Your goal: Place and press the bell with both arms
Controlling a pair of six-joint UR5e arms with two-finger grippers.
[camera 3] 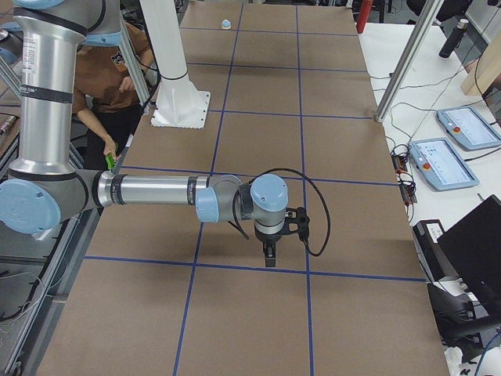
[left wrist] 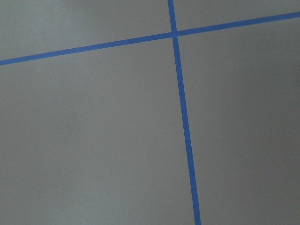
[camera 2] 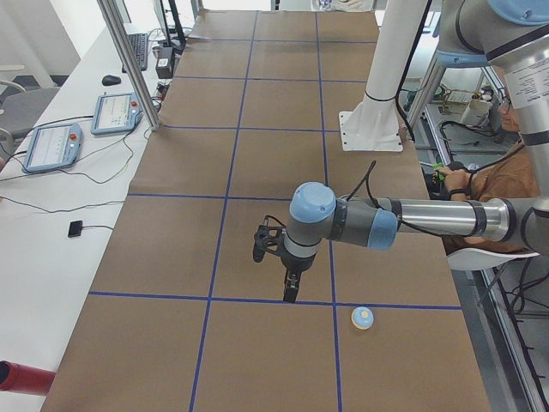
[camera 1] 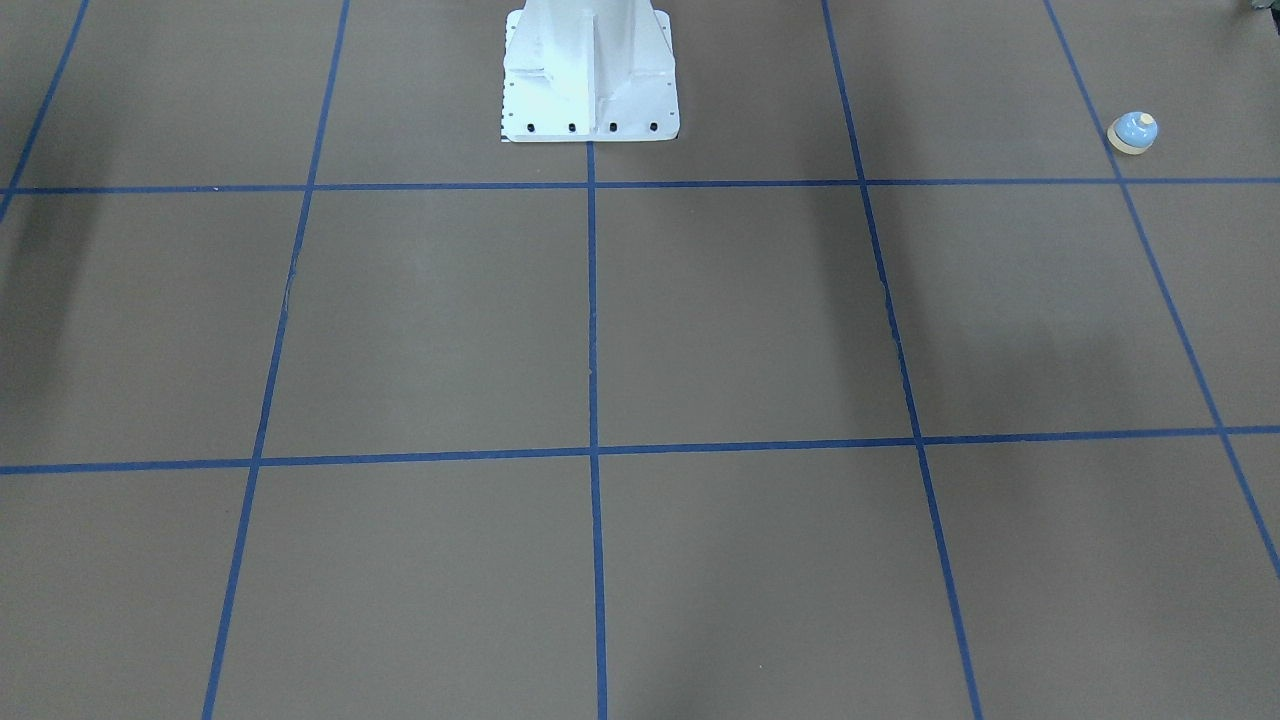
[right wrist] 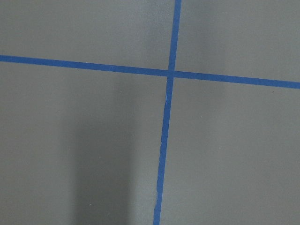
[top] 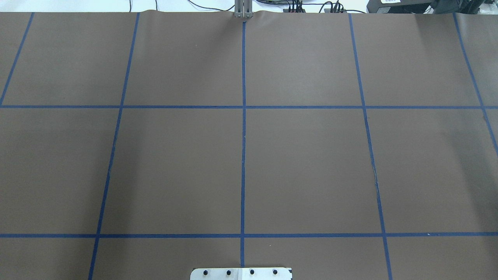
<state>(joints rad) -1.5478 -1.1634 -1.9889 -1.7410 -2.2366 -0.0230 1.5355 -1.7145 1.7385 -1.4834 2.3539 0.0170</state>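
Note:
The bell (camera 1: 1133, 132) stands upright on the brown table near its end on my left side. It also shows in the exterior left view (camera 2: 363, 318) and far off in the exterior right view (camera 3: 226, 24). My left gripper (camera 2: 292, 290) hangs pointing down above the table, a short way from the bell. My right gripper (camera 3: 270, 255) hangs pointing down over the other end of the table. Both grippers show only in the side views, so I cannot tell whether they are open or shut. Both wrist views show only table and blue tape.
The white pedestal (camera 1: 590, 70) stands at the table's robot side. Blue tape lines (top: 243, 128) mark a grid. A seated person (camera 2: 506, 176) is beside the robot. Control tablets (camera 2: 51, 146) lie on the side bench, and metal posts (camera 2: 129, 60) stand at the table's edge.

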